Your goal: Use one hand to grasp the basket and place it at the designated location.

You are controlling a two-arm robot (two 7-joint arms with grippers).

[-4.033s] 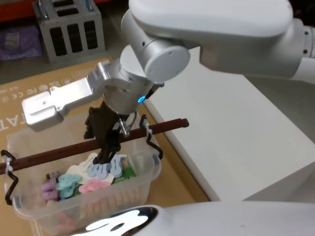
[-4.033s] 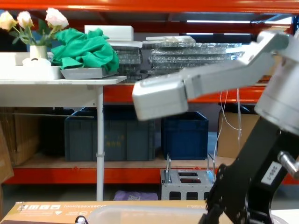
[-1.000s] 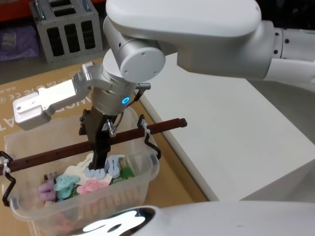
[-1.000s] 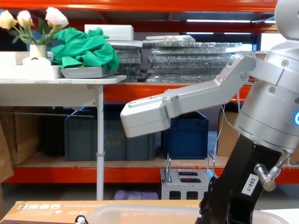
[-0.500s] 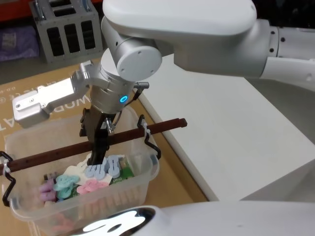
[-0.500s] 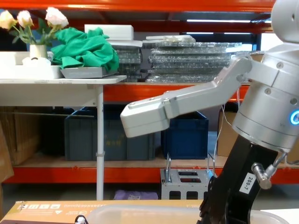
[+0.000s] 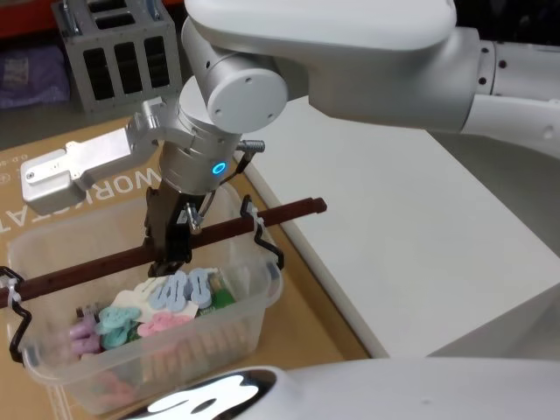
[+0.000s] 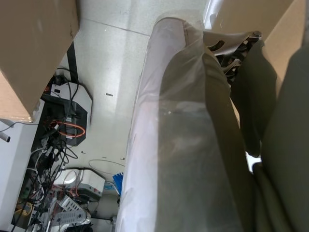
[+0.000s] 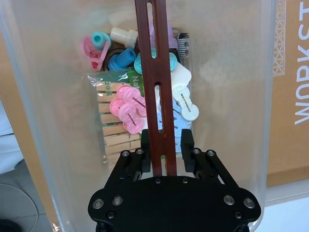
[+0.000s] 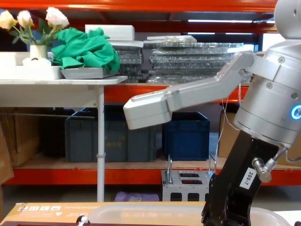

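The basket [image 7: 175,359] is a translucent whitish plastic tub resting on a long cardboard box [image 7: 87,179]; its rim also shows low in the chest view [image 10: 141,210]. Coloured clips [image 7: 166,306] and clothes pegs lie inside it. A brown slotted handle bar [image 7: 271,215] spans its top, held by black wire brackets. My right gripper [image 7: 171,254] reaches down from above and is shut on the middle of that bar. The right wrist view shows black fingers [image 9: 187,141] pressing both sides of the bar [image 9: 153,72]. My left arm hangs parked low beside the box, over the floor.
A white table top [image 7: 394,227] lies right of the cardboard box. A grey metal rack [image 7: 122,52] stands on the floor behind. Farther back are orange shelves with dark blue crates [image 10: 186,136] and a white side table [image 10: 56,84] with flowers.
The right gripper has risen a little with the handle bar. The basket has shifted slightly up and toward the far left, tilting a bit.
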